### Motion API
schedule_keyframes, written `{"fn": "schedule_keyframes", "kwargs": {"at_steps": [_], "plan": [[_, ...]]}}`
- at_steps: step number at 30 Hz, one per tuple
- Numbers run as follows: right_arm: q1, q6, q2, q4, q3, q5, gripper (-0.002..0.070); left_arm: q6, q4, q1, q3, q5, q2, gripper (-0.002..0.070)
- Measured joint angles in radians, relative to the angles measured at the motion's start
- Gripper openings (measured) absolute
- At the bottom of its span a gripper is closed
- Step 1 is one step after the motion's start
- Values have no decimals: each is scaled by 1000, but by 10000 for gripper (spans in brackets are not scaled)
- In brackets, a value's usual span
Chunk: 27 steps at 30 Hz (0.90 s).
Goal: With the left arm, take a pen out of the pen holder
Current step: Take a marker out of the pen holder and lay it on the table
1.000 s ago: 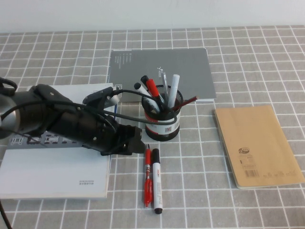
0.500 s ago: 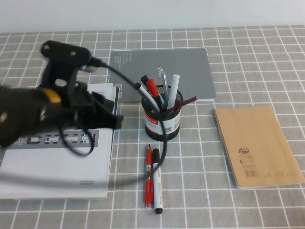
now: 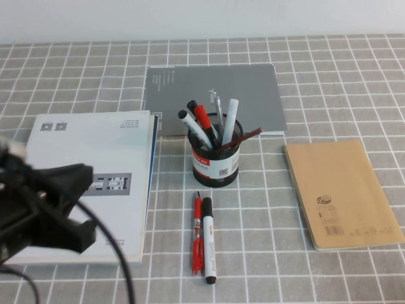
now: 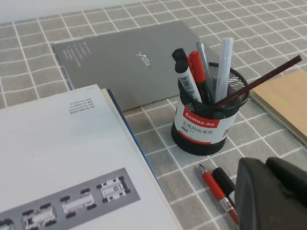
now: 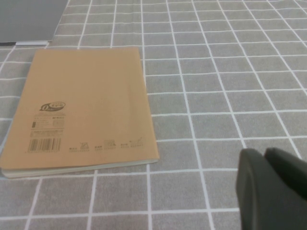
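The black mesh pen holder point(image 3: 215, 161) point(image 4: 207, 124) stands mid-table with several pens and a dark pencil in it. In front of it a red pen point(image 3: 197, 234) point(image 4: 215, 188) and a black-capped white marker point(image 3: 207, 240) point(image 4: 223, 181) lie side by side on the cloth. My left arm point(image 3: 44, 212) is drawn back over the near left corner, well away from the holder. In the left wrist view, the left gripper point(image 4: 267, 164) is shut with nothing in it. The right gripper point(image 5: 264, 154) is also shut and empty, hovering above bare cloth beside the tan notebook.
A white booklet point(image 3: 95, 164) point(image 4: 53, 158) lies at the left, partly under my left arm. A grey book point(image 3: 215, 95) point(image 4: 129, 62) lies behind the holder. The tan notebook point(image 3: 342, 190) point(image 5: 86, 105) lies at the right.
My left arm has pulled back from beside the holder to the near left corner, and its jaws have shut on nothing. The two pens on the cloth have not moved.
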Motion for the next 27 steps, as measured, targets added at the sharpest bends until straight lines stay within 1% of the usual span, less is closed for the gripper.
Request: {"fn": "schedule_keyframes", "kwargs": {"at_steps": [4,9,12,17,19,24,27], "plan": [[0,0,0,0,0,0,-13,-5,2,0,0,91,-57,0],[0,0,0,0,0,0,-13,-1,3,0,0,165,-57,0],[0,0,0,0,0,0,-13,2,16,0,0,173,-56,0],[0,0,0,0,0,0,-13,5,159,0,0,173,-56,0],[0,0,0,0,0,0,-13,5,187,0,0,173,-56,0],[0,0,0,0,0,0,-13,7,205,0,3,169,-56,0],[0,0,0,0,0,0,-13,2,225,0,26,132,-56,0]]}}
